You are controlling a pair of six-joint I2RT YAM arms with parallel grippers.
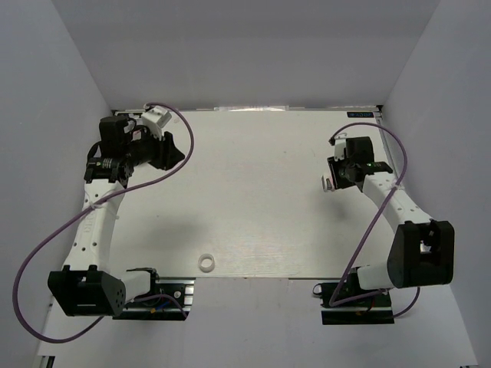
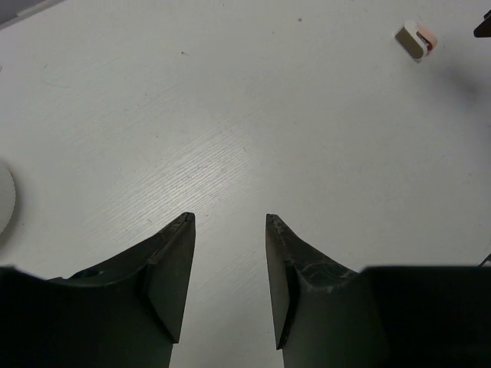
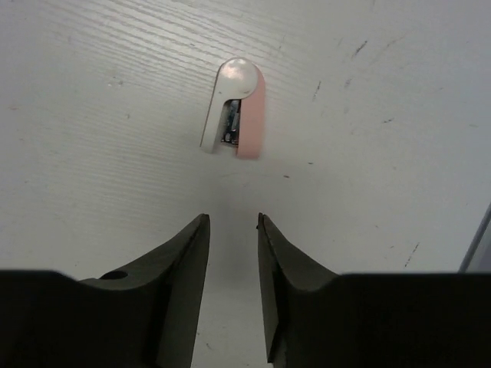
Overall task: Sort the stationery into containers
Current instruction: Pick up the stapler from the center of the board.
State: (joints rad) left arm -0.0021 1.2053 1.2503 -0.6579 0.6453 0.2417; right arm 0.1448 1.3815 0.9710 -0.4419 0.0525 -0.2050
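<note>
A small white and pink clip-shaped item (image 3: 234,115) lies on the white table just ahead of my right gripper (image 3: 232,217), whose jaws are open and empty. The item also shows in the top view (image 1: 326,182) beside the right gripper (image 1: 332,176), and far off in the left wrist view (image 2: 416,38). A white tape ring (image 1: 205,263) lies near the table's front edge. My left gripper (image 1: 170,152) is at the far left, open and empty over bare table (image 2: 229,217). No pens, markers or tub are in view.
White walls close in the table (image 1: 253,192) on the left, back and right. Purple cables loop from both arms, the left one (image 1: 184,146) and the right one (image 1: 380,207). A white rounded edge (image 2: 4,201) shows at the left wrist view's left border; I cannot tell what it is.
</note>
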